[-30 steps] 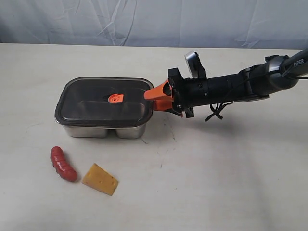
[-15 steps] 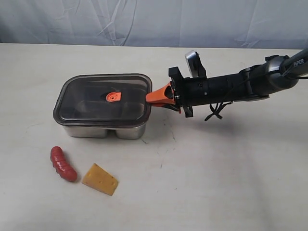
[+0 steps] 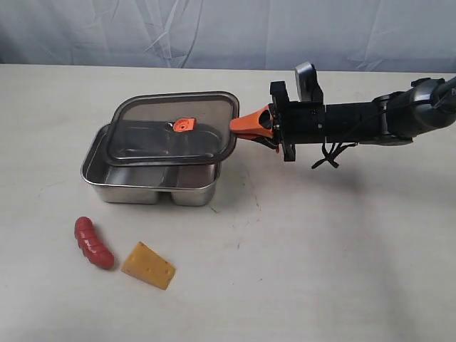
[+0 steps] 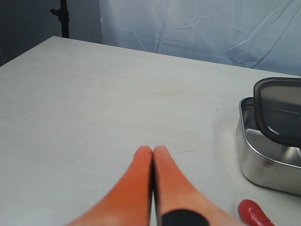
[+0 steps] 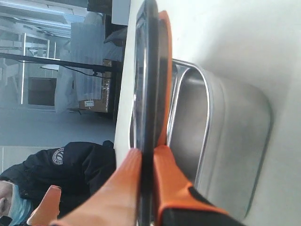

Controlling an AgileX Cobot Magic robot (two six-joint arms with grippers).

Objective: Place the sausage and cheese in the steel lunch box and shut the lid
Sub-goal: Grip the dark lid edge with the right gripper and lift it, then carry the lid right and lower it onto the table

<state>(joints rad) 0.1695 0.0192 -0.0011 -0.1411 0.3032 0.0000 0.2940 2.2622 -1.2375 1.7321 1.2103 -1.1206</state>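
The steel lunch box (image 3: 142, 194) stands left of centre, its two compartments partly uncovered. The dark lid (image 3: 174, 128) hangs above it, tilted and shifted toward the right. My right gripper (image 3: 241, 126) is shut on the lid's right edge; the right wrist view shows the lid (image 5: 148, 70) edge-on between the orange fingers (image 5: 169, 174), with the lunch box (image 5: 235, 136) beside it. The sausage (image 3: 93, 242) and the cheese (image 3: 147, 265) lie on the table in front of the box. My left gripper (image 4: 153, 150) is shut on nothing, well above the table, off to the left of the lunch box (image 4: 263, 162) and the sausage (image 4: 254, 214).
A grey cloth backdrop (image 3: 228, 32) hangs behind the table's far edge. A dark stand (image 4: 63, 19) rises beyond the table corner. A person in a black jacket (image 5: 70, 169) shows off the table in the right wrist view.
My right gripper closed on the lid's right edge, then raised it off the lunch box and carried it right and back. The sausage and cheese have not moved.
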